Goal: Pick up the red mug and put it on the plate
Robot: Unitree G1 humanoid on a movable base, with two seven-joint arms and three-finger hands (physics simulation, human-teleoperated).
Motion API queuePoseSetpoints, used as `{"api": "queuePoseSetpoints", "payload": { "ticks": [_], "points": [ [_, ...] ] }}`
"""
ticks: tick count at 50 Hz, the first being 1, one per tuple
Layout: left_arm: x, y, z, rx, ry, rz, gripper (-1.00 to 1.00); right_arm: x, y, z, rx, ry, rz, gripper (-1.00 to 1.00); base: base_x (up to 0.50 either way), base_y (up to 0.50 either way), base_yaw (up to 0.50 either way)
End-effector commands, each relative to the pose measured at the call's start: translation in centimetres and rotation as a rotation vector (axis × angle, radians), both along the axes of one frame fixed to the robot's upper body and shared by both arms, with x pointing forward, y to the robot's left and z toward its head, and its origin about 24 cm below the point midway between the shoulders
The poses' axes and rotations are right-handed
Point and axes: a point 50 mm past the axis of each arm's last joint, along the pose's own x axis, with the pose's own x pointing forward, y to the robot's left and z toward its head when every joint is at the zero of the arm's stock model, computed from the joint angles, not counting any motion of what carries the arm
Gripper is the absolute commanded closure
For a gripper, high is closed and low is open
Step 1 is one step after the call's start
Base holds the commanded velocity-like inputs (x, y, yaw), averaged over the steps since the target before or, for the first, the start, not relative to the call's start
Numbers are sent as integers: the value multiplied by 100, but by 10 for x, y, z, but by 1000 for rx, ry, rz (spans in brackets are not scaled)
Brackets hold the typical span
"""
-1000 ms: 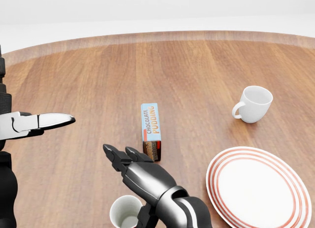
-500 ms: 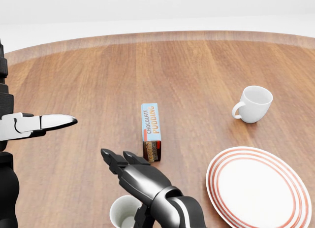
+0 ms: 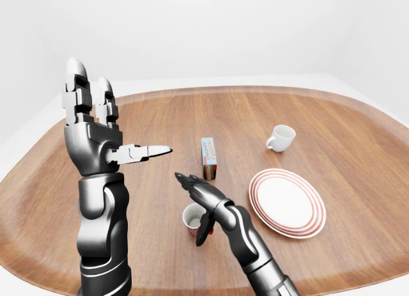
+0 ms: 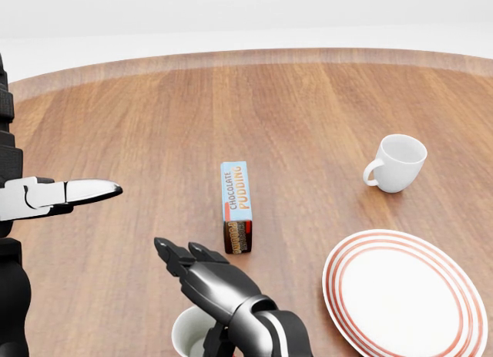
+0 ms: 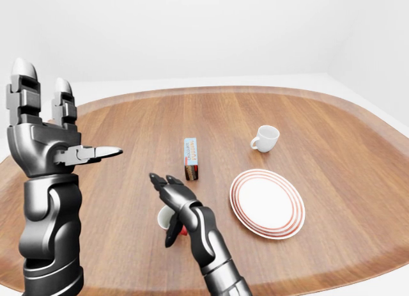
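The right hand (image 3: 201, 195) has crept down over the red mug (image 3: 192, 219), fingers spread, gripping nothing; the plate (image 3: 317, 210) lies at the mug's three o'clock. A grasp looks imminent.

On the table (image 3: 332, 136), the pudding box (image 3: 208, 158) lies near the middle. The plate (image 3: 287, 201) sits at about four o'clock from the box. A second mug (image 3: 281, 137) stands at about two o'clock from the box, up past the plate. The mug (image 3: 192, 219) stands at about six o'clock from the box, to the left of the plate at nine o'clock. The right hand (image 3: 203, 203) is over this mug. The left hand (image 3: 96, 133) is up in the air, far off to the left of the box.
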Motion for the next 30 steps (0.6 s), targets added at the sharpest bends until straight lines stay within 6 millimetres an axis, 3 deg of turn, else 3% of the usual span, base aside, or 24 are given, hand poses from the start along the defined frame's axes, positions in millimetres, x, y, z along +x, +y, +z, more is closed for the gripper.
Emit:
{"api": "queuePoseSetpoints", "payload": {
  "ticks": [1,30],
  "points": [
    [1,1,-1,1,3,1,-100,7,-3,-9,-6,6,-47,-100,0,0,0],
    [0,1,-1,0,5,1,-100,4,2,-40,-27,77,-100,-100,0,0,0]
  ]
}}
